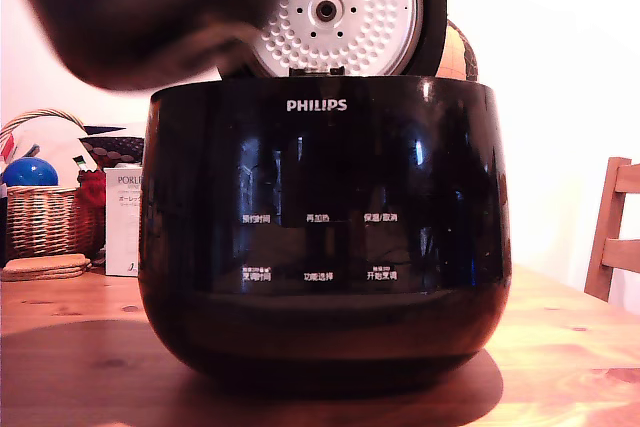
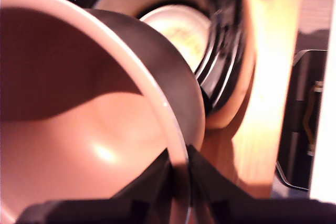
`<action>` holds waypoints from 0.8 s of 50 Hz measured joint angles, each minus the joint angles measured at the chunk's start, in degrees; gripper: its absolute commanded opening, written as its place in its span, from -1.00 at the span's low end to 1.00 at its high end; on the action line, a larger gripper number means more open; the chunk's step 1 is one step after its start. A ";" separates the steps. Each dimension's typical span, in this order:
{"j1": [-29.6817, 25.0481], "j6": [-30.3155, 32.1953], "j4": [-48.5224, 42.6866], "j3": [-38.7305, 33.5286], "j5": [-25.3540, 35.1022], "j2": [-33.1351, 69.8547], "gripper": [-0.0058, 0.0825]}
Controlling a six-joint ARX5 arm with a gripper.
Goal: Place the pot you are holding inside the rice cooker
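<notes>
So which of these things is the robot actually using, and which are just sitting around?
In use:
- pot, its rim pinched by the gripper
- rice cooker, lid open

Just lying about:
- wicker basket with blue ball
- white box
- wooden chair

Low frontal view and wrist view share rice cooker (image 1: 325,237).

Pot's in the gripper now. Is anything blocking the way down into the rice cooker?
Nothing visible. The pot hangs above the rice cooker toward the exterior view's left, lid raised behind. The gripper clamps the pot's rim.
</notes>
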 measured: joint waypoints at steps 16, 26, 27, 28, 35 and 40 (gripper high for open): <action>-0.04 1.42 0.00 8.83 5.33 6.45 -0.92; -0.04 4.42 -1.79 13.77 7.39 11.39 -0.92; -0.04 4.42 -2.21 14.08 7.52 11.98 -0.92; -0.04 5.57 -2.58 14.40 7.63 12.61 -0.92; -0.04 7.50 -4.15 16.06 7.65 16.96 -0.92; -0.04 9.01 -4.57 16.85 7.65 19.21 -0.92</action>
